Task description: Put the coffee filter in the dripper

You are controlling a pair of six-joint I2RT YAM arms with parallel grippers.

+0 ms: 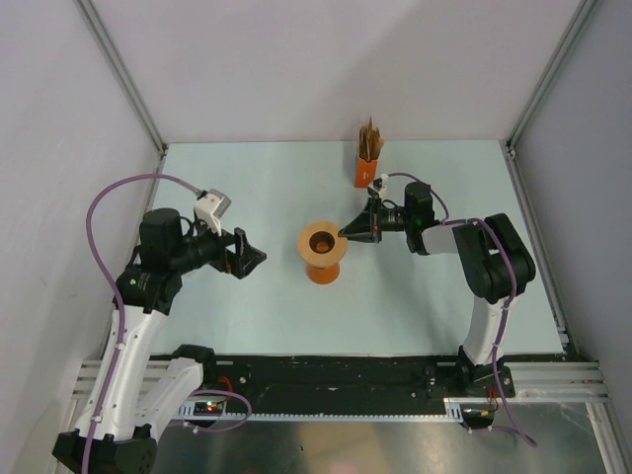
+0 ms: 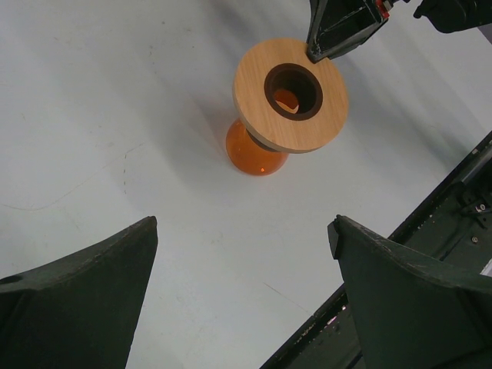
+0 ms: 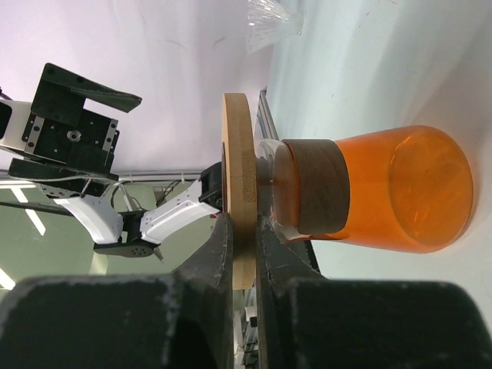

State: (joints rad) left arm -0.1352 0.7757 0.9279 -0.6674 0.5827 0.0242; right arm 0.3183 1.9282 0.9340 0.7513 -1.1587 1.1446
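Observation:
A flat round wooden disc [image 1: 322, 241] with a dark centre hole lies on top of the orange glass beaker [image 1: 323, 270] at mid-table. My right gripper [image 1: 344, 234] is shut on the disc's right rim; in the right wrist view its fingers [image 3: 219, 246] pinch the disc's edge [image 3: 240, 154] above the beaker [image 3: 384, 188]. A clear ribbed object, apparently plastic wrapping [image 3: 269, 19], shows only at the top edge of that view. No single coffee filter is in view. My left gripper [image 1: 255, 259] is open and empty, left of the beaker [image 2: 254, 154].
A small orange box with a bunch of brown papers [image 1: 369, 158] stands at the back of the table. The black rail [image 1: 336, 370] runs along the near edge. Grey walls close in the left, right and back sides.

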